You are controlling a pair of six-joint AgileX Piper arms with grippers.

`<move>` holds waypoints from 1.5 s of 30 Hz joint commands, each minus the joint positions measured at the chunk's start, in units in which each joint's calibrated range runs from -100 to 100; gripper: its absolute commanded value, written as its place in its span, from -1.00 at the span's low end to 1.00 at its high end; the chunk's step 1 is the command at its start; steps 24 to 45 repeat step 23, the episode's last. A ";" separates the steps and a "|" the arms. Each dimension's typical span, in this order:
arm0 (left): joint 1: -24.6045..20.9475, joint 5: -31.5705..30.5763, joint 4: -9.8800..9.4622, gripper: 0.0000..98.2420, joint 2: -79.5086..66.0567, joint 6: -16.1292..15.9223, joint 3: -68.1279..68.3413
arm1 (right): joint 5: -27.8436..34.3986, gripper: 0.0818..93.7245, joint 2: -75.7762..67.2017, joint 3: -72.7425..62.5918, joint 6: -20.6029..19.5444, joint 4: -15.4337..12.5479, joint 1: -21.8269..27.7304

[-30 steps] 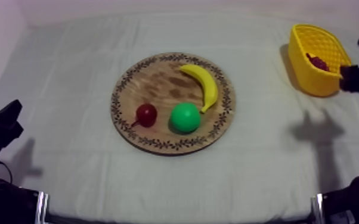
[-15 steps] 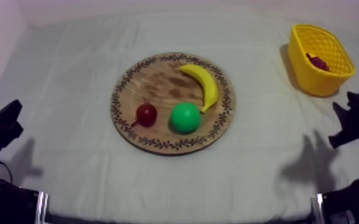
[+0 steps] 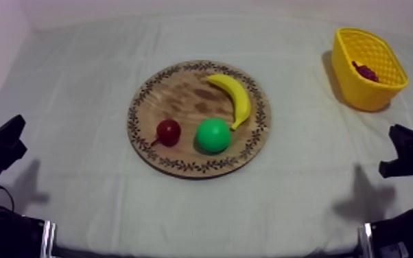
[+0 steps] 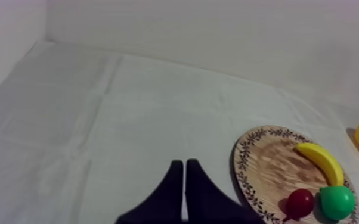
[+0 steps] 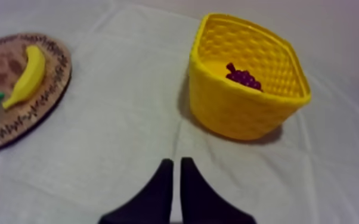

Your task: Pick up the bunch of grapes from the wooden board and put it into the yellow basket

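No text, label, brand, number or sign can be read anywhere.

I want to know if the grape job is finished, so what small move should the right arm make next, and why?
Probably just settle the right gripper down to its rest spot. The bunch of purple grapes already lies inside the yellow basket, the round wooden board carries none, and the gripper is shut on nothing, apart from the basket.

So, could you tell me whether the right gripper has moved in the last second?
Yes: the right gripper has pulled back from the yellow basket toward the table's near edge.
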 commanded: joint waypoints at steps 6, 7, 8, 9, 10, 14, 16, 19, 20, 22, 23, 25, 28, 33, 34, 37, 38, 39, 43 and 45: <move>-0.03 0.01 0.02 -1.00 0.00 -0.01 -0.03 | 2.29 -0.99 -2.68 -0.11 -0.75 -0.01 -0.78; -0.03 0.01 0.02 -1.00 0.00 -0.01 -0.03 | 2.32 -0.99 -2.75 -0.11 -0.05 -0.01 -0.81; -0.03 0.01 0.02 -1.00 0.00 -0.01 -0.03 | 2.31 -0.99 -2.79 -0.11 0.64 -0.01 -0.83; -0.03 0.01 0.02 -1.00 0.00 -0.01 -0.03 | 2.31 -0.99 -2.82 -0.11 1.28 -0.01 -0.85; -0.03 0.01 0.02 -1.00 0.00 -0.01 -0.03 | 2.31 -0.99 -2.85 -0.11 1.85 -0.01 -0.86; -0.03 0.01 0.02 -1.00 0.00 -0.01 -0.03 | 2.30 -0.99 -2.89 -0.11 3.24 -0.01 -0.88; -0.03 0.01 0.02 -1.00 0.00 -0.01 -0.03 | 2.30 -0.99 -2.89 -0.11 3.47 -0.01 -0.88; -0.03 0.01 0.02 -1.00 0.00 -0.01 -0.03 | 2.30 -0.99 -2.90 -0.11 3.58 -0.01 -0.88; -0.03 0.01 0.02 -1.00 0.00 -0.01 -0.03 | 2.30 -0.99 -2.90 -0.11 3.59 -0.01 -0.88; -0.03 0.01 0.02 -1.00 0.00 -0.01 -0.03 | 2.30 -0.99 -2.90 -0.11 3.62 -0.01 -0.88; -0.03 0.01 0.02 -1.00 0.00 -0.01 -0.03 | 2.30 -0.99 -2.90 -0.11 3.63 -0.01 -0.88; -0.03 0.01 0.02 -1.00 0.00 -0.01 -0.03 | 2.30 -0.99 -2.90 -0.11 3.63 -0.01 -0.88; -0.03 0.01 0.02 -1.00 0.00 -0.01 -0.03 | 2.30 -0.99 -2.90 -0.11 3.63 -0.01 -0.88; -0.03 0.01 0.02 -1.00 0.00 -0.01 -0.03 | 2.30 -0.99 -2.90 -0.11 3.63 -0.01 -0.88; -0.03 0.01 0.02 -1.00 0.00 -0.01 -0.03 | 2.30 -0.99 -2.90 -0.11 3.63 -0.01 -0.88; -0.03 0.01 0.02 -1.00 0.00 -0.01 -0.03 | 2.30 -0.99 -2.90 -0.11 3.63 -0.01 -0.88; -0.03 0.01 0.02 -1.00 0.00 -0.01 -0.03 | 2.30 -0.99 -2.90 -0.11 3.63 -0.01 -0.88; -0.03 0.01 0.02 -1.00 0.00 -0.01 -0.03 | 2.30 -0.99 -2.90 -0.11 3.63 -0.01 -0.88; -0.03 0.01 0.02 -1.00 0.00 -0.01 -0.03 | 2.30 -0.99 -2.90 -0.11 3.63 -0.01 -0.88; -0.03 0.01 0.02 -1.00 0.00 -0.01 -0.03 | 2.30 -0.99 -2.90 -0.11 3.63 -0.01 -0.88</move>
